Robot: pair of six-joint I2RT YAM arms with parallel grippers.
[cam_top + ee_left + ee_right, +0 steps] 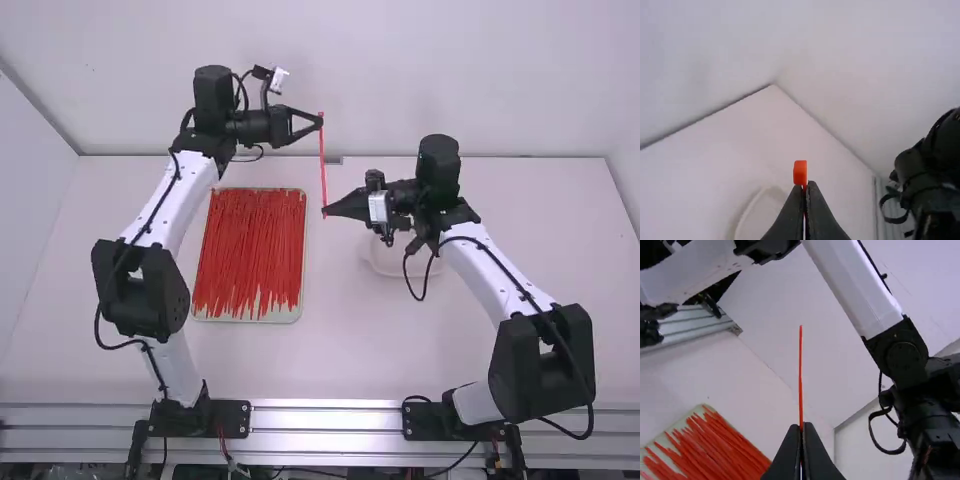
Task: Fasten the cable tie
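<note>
Cable tie (322, 165) pinched both ends: left gripper (320, 119) clamped on head, right gripper (326, 211) clamped on tail. Long axis straight btwn them. Next prob. curl tail to head.

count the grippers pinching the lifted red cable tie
2: the left gripper shut on the cable tie by its head, the right gripper shut on its other end. None hidden.

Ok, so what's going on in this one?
Both arms hold one red cable tie up above the table. The left gripper is shut near its head, the right gripper on the lower end. The tie runs straight between them, not yet looped. A tray of spare red cable ties lies on the table.
</note>
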